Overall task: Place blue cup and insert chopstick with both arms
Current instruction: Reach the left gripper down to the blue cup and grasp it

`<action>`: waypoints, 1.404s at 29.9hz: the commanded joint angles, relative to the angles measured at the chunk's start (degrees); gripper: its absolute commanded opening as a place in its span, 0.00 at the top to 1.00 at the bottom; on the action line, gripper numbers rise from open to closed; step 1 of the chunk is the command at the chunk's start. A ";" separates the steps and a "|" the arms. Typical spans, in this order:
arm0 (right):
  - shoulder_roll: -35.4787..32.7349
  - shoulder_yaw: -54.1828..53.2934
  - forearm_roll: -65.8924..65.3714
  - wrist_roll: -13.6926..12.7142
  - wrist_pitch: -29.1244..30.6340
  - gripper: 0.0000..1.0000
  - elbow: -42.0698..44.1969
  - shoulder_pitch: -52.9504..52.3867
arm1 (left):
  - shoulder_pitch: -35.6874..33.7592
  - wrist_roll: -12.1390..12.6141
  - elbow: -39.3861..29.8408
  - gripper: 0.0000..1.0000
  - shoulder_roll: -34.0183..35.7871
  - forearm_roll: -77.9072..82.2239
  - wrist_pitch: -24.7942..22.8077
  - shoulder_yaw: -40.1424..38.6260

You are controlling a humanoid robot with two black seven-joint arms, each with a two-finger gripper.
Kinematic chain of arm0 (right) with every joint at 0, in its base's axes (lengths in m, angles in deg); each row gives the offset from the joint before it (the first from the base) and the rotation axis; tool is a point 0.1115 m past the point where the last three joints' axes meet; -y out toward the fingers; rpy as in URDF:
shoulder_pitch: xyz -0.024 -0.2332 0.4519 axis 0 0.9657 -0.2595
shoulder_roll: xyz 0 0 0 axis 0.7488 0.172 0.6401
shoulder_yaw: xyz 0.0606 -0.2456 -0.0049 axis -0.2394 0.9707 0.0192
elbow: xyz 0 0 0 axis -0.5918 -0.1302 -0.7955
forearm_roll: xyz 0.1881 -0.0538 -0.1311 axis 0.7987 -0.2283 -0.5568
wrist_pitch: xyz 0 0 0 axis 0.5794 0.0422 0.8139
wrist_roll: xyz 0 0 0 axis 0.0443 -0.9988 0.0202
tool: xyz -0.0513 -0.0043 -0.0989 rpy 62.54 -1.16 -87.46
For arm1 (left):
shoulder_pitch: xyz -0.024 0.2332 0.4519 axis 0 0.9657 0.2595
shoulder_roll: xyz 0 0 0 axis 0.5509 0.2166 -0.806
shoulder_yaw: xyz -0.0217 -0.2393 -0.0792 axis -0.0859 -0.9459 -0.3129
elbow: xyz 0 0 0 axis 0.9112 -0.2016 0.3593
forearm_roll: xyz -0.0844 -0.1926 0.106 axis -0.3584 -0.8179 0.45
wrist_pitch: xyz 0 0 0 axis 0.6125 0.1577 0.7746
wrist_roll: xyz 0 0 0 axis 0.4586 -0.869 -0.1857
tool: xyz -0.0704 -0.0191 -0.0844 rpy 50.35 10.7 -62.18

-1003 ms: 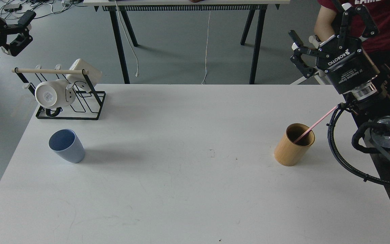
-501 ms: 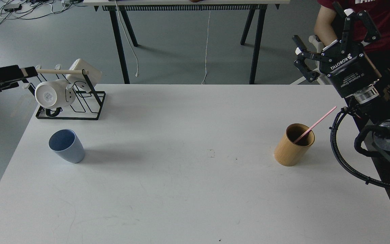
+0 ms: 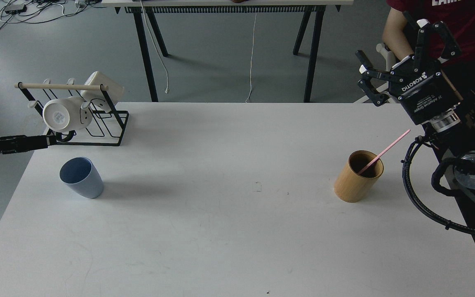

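While upright on table (image 3: 221, 231), light-blue cup (image 3: 81, 177) w/ darker inside; pink chopstick (image 3: 384, 152) leans in tan cup (image 3: 358, 176). Right claw (image 3: 398, 51) fingers apart; left claw (image 3: 35, 142) edge-on, can't tell.

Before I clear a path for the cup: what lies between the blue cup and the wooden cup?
Nothing. In the head view the table is bare between the blue cup and the wooden cup, apart from faint scuffs.
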 commanded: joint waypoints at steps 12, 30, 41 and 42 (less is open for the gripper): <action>-0.15 -0.07 0.00 0.00 0.00 0.03 -0.01 0.95 | 0.14 0.01 6.37 0.00 -6.62 1.84 2.39 4.16; -0.06 -0.07 0.00 0.00 0.00 0.03 0.70 1.39 | 1.81 0.01 10.07 0.01 -9.70 1.40 2.83 5.39; -0.06 -0.07 0.00 0.00 0.00 0.03 1.05 1.39 | 3.04 0.01 10.16 0.08 -10.84 1.14 3.09 5.30; -0.06 -0.07 0.00 0.00 0.00 0.03 1.05 1.39 | 3.04 0.01 10.16 0.11 -11.01 1.14 3.53 5.30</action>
